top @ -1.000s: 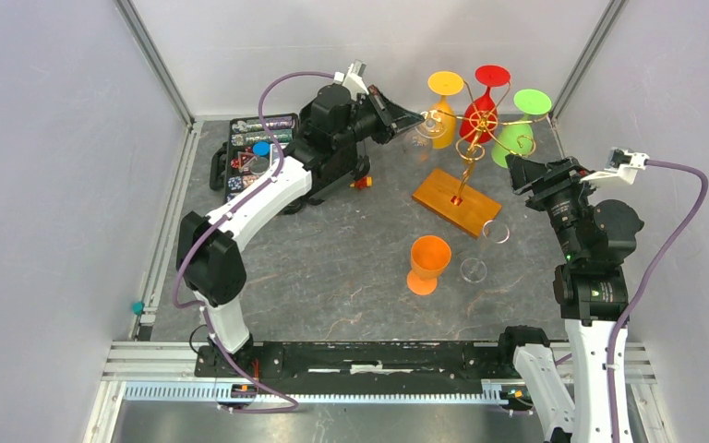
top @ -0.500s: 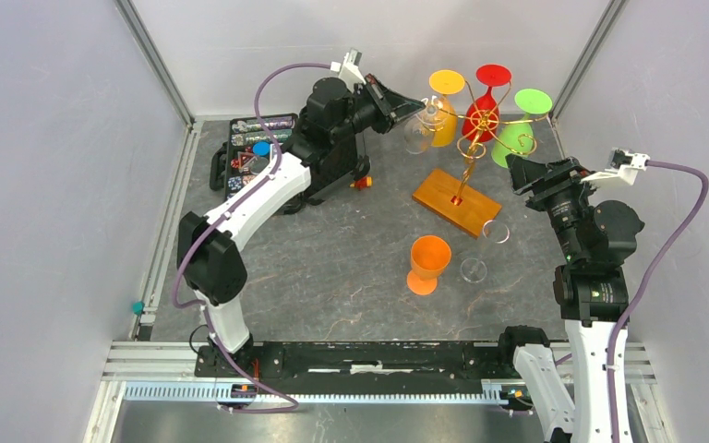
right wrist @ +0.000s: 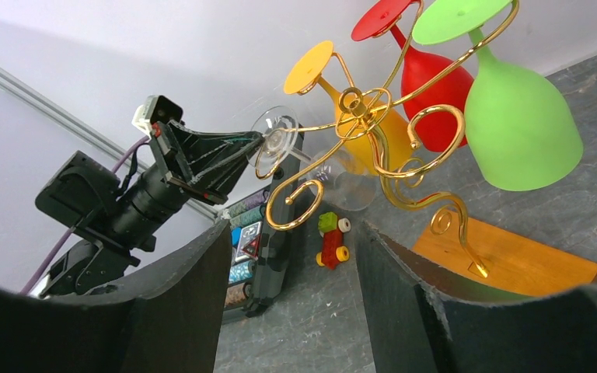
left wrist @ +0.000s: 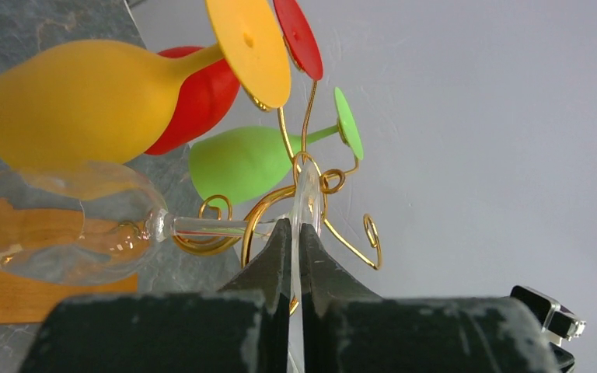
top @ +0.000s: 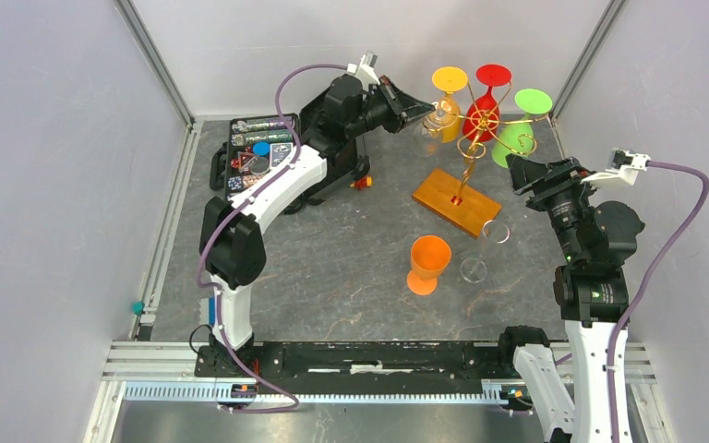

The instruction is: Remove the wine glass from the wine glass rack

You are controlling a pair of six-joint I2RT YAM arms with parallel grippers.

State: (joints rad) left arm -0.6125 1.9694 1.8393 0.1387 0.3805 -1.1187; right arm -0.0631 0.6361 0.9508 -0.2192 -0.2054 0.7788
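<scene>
Roughly halfway: the left end effector [left wrist: 295, 230] is pinched shut on the foot of the clear stemmed wine glass [left wrist: 70, 225], which seems to hang in a curl of the thin gold wire rack [top: 480, 125], the right end effector [right wrist: 293, 229] idles open and empty, so sliding it clear remains.

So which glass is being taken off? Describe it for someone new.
Find the gold rack on its wooden base at the table's far side. On its left side hangs the clear glass, its foot pinched by the left gripper. Its neighbours there are yellow, red and green.
</scene>
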